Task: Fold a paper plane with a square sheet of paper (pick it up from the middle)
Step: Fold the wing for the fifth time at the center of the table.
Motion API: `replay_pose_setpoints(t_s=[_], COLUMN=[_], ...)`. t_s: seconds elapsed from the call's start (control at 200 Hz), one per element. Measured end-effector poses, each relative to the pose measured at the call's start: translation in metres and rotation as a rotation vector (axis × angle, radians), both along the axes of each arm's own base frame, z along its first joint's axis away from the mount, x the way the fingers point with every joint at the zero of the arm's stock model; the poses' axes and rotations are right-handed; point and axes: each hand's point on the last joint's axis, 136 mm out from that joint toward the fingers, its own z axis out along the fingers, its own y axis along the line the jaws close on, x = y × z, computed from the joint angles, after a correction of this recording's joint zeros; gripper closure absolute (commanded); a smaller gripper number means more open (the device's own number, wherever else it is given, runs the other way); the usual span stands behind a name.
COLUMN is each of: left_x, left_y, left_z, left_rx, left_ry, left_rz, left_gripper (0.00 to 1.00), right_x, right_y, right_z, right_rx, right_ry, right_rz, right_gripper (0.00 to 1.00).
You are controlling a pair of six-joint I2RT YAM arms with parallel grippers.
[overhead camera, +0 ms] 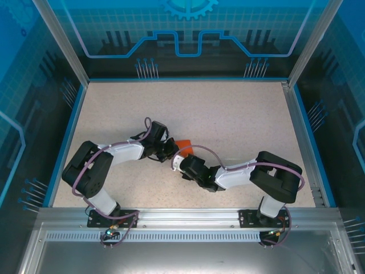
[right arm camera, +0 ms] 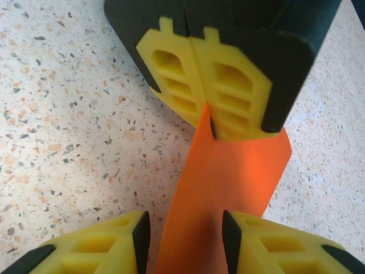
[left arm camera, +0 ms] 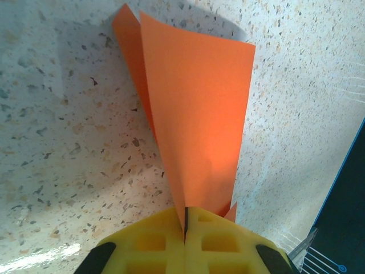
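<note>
The square sheet of paper (left arm camera: 199,108) is bright orange and folded into a tapering, layered wedge, held just above the speckled table. My left gripper (left arm camera: 185,220) is shut on its narrow end, and the paper fans out wider away from the fingers. In the right wrist view the left gripper (right arm camera: 209,121) pinches the paper (right arm camera: 228,171) from the far side, while my right gripper (right arm camera: 185,231) stands open with the orange strip running between its pads. From above, both grippers meet mid-table: left gripper (overhead camera: 170,150), right gripper (overhead camera: 178,163), paper (overhead camera: 184,145). Whether it forms a paper plane I cannot tell.
The speckled table (overhead camera: 228,114) has free room all around the grippers. A blue rim (overhead camera: 68,137) and metal frame posts (overhead camera: 311,54) bound it. The arms' bases sit on the rail (overhead camera: 188,216) at the near edge.
</note>
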Motion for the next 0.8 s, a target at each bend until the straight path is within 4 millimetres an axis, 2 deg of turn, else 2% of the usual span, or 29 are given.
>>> replay_pose_setpoints(t_s=[0.125,0.405,0.5,0.555,0.665,0.76,0.8], left_x=[0.0,0.0,-0.001,-0.002,-0.003,-0.002,-0.002], left_y=[0.0,0.0,0.001,0.001,0.003,0.004,0.006], left_z=[0.0,0.0,-0.001,-0.001,0.0,0.002,0.004], left_rx=[0.0,0.0,0.004,0.007,0.015,0.02,0.028], left_ry=[0.0,0.001,0.003,0.005,0.007,-0.005,-0.01], left_rz=[0.0,-0.001,-0.004,-0.005,-0.001,0.0,0.003], left_gripper=[0.99,0.98,0.98,0.96,0.89,0.83,0.72], right_x=[0.004,0.009,0.011,0.011,0.012,0.013,0.014], right_y=[0.002,0.0,-0.001,-0.001,0.0,-0.001,-0.001], right_z=[0.003,-0.009,-0.008,-0.007,-0.006,-0.005,-0.005], right_rx=[0.013,-0.02,-0.016,-0.012,0.011,0.034,0.047], right_ry=[-0.023,-0.038,-0.045,-0.047,-0.044,-0.039,-0.034], right_rz=[-0.012,-0.036,-0.045,-0.051,-0.067,-0.089,-0.104], right_gripper=[0.69,0.75,0.81,0.89,0.98,1.0,1.0])
